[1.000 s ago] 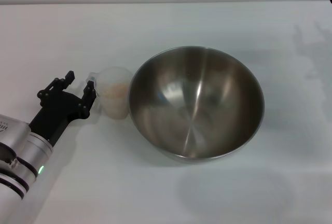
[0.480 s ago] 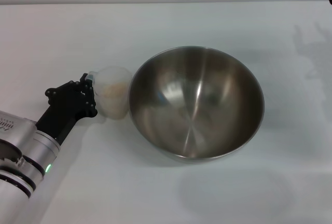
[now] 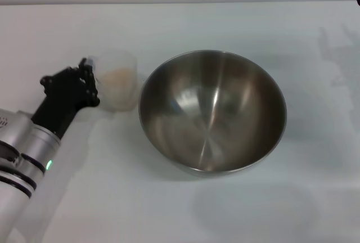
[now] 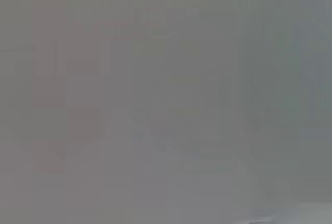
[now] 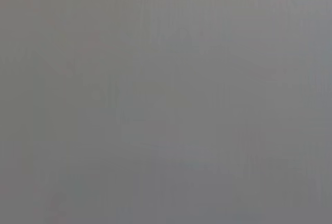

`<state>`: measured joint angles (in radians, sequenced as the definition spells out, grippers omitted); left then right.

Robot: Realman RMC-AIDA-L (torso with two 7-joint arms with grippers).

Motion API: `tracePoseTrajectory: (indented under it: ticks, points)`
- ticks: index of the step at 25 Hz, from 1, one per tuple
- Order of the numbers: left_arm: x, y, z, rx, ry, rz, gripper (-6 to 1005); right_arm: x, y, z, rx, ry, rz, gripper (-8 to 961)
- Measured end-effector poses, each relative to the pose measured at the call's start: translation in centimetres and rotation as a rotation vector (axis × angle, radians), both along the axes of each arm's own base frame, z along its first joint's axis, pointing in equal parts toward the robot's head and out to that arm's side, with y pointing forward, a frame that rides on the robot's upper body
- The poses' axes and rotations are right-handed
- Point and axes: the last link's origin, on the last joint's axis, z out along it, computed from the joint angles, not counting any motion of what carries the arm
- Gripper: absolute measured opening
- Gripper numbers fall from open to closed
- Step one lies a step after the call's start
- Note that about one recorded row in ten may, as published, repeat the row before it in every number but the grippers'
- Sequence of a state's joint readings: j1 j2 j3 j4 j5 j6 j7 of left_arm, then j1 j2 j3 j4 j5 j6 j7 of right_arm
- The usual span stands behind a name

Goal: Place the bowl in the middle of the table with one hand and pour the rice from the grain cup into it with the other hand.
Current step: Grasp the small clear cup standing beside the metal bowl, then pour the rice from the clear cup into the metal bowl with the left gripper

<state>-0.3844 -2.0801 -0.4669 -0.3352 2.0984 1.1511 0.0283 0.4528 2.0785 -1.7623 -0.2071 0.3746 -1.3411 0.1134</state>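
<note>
Grain cup [image 3: 117, 81]: small clear plastic cup, frosted walls, round tapered body, open rim on top, standing upright or close to it. Rice [image 3: 116, 76] visible through the wall as a pale beige mass, off-white at the edges, filling the middle part of the cup. Cup is left of centre, seen against the table [image 3: 185, 23], just beside the bowl [image 3: 212, 112], on the bowl's left; a thin gap or contact at the bowl rim, cannot tell which. Whether the cup base rests on the table or is raised a little also cannot be told from the head view.

Left gripper [image 3: 90, 82]: black, angular finger links, closed on the grain cup from the cup's left side, one finger tip showing against the cup's upper wall. Behind it a black wrist block, then the silver cylindrical left arm with dark bands and a small green light, running down to the lower left corner.

Bowl: large round stainless steel, deep, brushed shiny inside with streaky reflections and a bright vertical glare line, thin rolled rim. No grains seen inside. Sits near the middle of the table, slightly right of centre, far wider than the cup. Soft shadow below it.

Table: plain white, flat, matte, faint grey smudges toward the far right.

Right gripper: not seen in the head view. Both wrist views show only uniform grey; nothing can be made out in them.
</note>
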Motion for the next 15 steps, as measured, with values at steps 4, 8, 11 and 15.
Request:
tracePoseTrajectory:
  ticks: [4, 8, 11, 15]
  points:
    - [1.1, 0.6, 1.1, 0.093, 0.054, -0.076, 25, -0.1, 0.1, 0.0, 0.001, -0.001, 0.003, 507]
    - [2.7, 1.0, 2.2, 0.205, 0.144, -0.179, 25, -0.3, 0.2, 0.0, 0.004, -0.008, 0.007, 507]
    - [3.9, 0.9, 2.7, 0.289, 0.236, -0.272, 25, -0.3, 0.3, 0.2, 0.008, -0.008, 0.006, 507]
    - [5.8, 0.4, 2.4, 0.373, 0.415, -0.433, 25, -0.2, 0.4, 0.3, 0.015, -0.008, 0.003, 507]
